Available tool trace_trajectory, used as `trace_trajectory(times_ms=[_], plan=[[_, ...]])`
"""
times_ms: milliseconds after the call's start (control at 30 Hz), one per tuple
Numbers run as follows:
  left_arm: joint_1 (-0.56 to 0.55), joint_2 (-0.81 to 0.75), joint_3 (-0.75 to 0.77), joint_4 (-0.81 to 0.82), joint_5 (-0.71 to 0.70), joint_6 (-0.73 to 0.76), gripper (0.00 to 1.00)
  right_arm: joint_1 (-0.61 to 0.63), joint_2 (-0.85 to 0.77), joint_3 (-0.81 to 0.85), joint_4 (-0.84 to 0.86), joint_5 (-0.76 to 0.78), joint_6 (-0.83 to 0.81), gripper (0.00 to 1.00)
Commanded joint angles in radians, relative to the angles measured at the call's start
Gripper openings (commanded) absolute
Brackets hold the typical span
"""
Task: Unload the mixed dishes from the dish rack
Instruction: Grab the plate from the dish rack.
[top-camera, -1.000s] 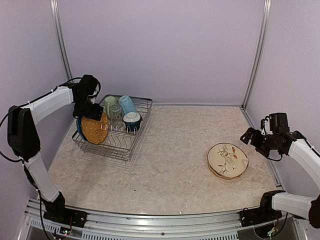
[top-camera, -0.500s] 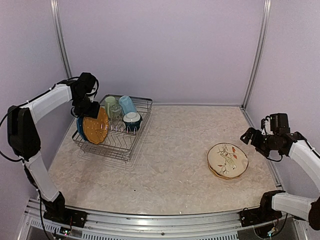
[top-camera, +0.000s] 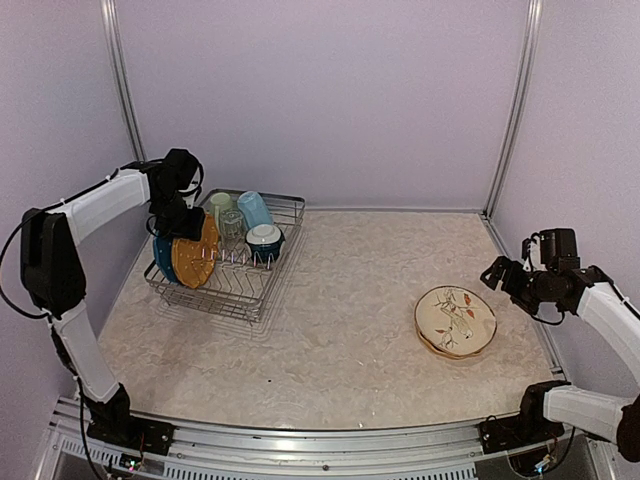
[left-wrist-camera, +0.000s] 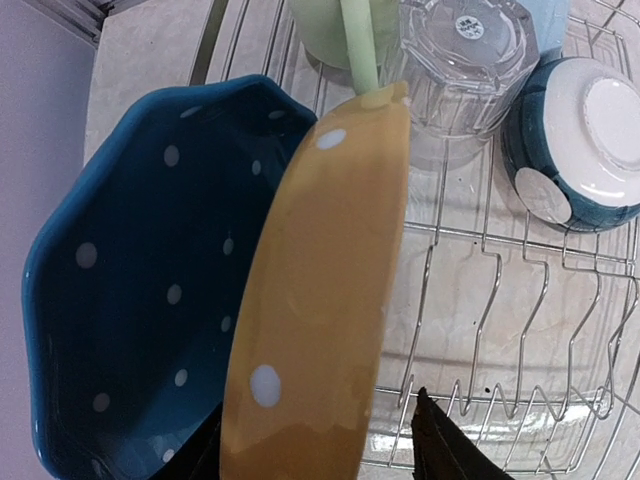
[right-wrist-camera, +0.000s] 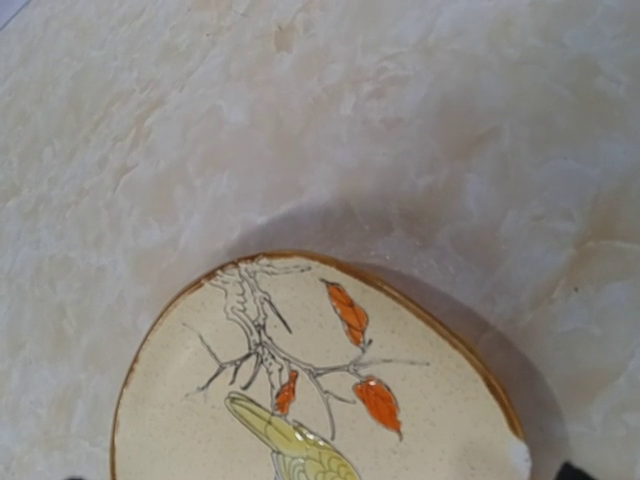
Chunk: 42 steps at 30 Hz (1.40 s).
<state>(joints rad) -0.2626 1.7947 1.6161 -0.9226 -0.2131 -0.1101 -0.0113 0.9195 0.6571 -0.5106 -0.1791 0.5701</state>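
We find the left gripper (left-wrist-camera: 316, 420) lowered over the dish rack (top-camera: 240, 285), which sits at the far left of the desk (top-camera: 350, 340). Its fingers (left-wrist-camera: 440, 455) stand on either side of the orange-yellow dotted plate (left-wrist-camera: 320, 290), which stands on edge among the prongs. The jaws are parted wider than the plate is thick. We see a clear gap on one side (on the other we cannot tell whether the finger touches), so the gripper straddles the rim without clamping it. Just beside this plate, on the side nearer the left wall, the blue white-dotted plate (left-wrist-camera: 120, 290) also stands on edge.

Farther back in the rack we see the light green mug (top-camera: 220, 205), the small clear glass (left-wrist-camera: 465, 60) turned bottom up, the light blue mug (top-camera: 254, 210) and the dark-teal bowl (left-wrist-camera: 580, 140).

The cream floral plate (top-camera: 455, 320) lies flat on the desk at the right, well apart from the rack. The right gripper (top-camera: 494, 274) hovers near its right edge, above the desk, with jaws spread wide and nothing between them.
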Motion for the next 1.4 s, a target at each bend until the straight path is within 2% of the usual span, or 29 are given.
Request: trace_trajectory(times_ms=[0, 333, 600, 667, 733, 867, 1167, 1367], plan=[[-0.004, 0.040, 0.034, -0.026, 0.017, -0.017, 0.53, 0.009, -0.012, -0.017, 0.012, -0.001, 0.008, 1.00], [-0.004, 0.062, 0.046, -0.027, -0.051, -0.019, 0.37, 0.008, -0.013, -0.026, 0.025, -0.009, 0.014, 1.00], [-0.012, 0.045, 0.041, -0.025, -0.078, -0.014, 0.28, 0.008, -0.019, -0.040, 0.037, -0.020, 0.020, 1.00], [-0.013, 0.043, 0.041, -0.025, -0.079, -0.014, 0.29, 0.008, -0.022, -0.040, 0.035, -0.019, 0.020, 1.00], [-0.013, 0.043, 0.043, -0.025, -0.084, -0.015, 0.38, 0.008, -0.025, -0.040, 0.034, -0.018, 0.020, 1.00], [-0.013, 0.032, 0.042, -0.025, -0.094, -0.016, 0.39, 0.008, -0.025, -0.042, 0.033, -0.018, 0.019, 1.00], [-0.014, 0.027, 0.043, -0.030, -0.073, -0.012, 0.24, 0.008, -0.024, -0.039, 0.035, -0.022, 0.022, 1.00], [-0.018, 0.009, 0.043, -0.034, -0.072, -0.011, 0.17, 0.008, -0.030, -0.037, 0.028, -0.022, 0.022, 1.00]])
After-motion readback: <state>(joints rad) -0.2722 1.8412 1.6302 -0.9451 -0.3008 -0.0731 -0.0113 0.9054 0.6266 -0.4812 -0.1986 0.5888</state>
